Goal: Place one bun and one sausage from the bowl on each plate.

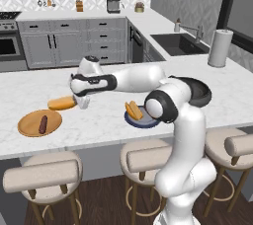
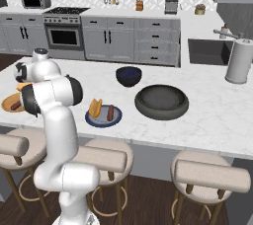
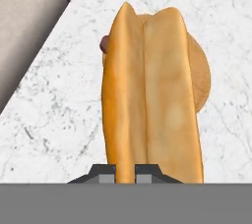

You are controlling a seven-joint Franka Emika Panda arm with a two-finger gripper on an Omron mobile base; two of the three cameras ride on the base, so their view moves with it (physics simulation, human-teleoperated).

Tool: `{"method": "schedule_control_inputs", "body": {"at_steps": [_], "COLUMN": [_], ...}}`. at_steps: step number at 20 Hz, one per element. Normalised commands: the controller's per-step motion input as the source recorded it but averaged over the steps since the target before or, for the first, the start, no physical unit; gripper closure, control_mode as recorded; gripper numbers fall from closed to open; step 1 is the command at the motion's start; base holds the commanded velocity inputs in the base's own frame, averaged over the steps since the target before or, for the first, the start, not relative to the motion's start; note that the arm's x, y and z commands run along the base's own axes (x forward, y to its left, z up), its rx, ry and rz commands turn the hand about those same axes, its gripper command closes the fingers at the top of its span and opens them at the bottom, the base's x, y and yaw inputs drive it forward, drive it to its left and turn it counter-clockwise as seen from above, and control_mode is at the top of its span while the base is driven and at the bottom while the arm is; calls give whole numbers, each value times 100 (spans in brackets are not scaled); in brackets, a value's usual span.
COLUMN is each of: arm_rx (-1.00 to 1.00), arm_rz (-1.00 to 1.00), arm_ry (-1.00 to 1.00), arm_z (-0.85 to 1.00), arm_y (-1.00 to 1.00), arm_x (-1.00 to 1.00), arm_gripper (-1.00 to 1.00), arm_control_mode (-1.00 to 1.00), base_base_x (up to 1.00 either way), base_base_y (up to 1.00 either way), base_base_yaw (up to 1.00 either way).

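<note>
Clamped in the jaws, a golden bun (image 3: 150, 95) held lengthwise just above the tan wooden plate (image 1: 29, 125), close to its far edge; one sausage (image 1: 43, 124) lying on that plate. Farther along the desk (image 1: 99, 115), blue-grey plate (image 2: 101, 119) carrying a bun and a sausage; beyond it the dark bowl (image 2: 162, 102) and a smaller blue bowl (image 2: 129, 76).

Arm (image 1: 183, 120): glossy white rounded links, dark grey joint bands. Fingertips (image 3: 106, 174): small, dark, grey pads.
</note>
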Motion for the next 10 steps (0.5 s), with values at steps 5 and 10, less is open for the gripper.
{"method": "schedule_control_inputs", "body": {"at_steps": [5, 10], "arm_rx": [-8, -8], "arm_rz": [10, 6], "arm_ry": [0, 5], "arm_z": [-1, -29], "arm_y": [47, 54], "arm_x": [0, 0], "arm_gripper": [100, 100], "arm_control_mode": [-100, -100], "base_base_x": [0, 0], "base_base_y": [0, 0], "base_base_yaw": [0, 0]}}
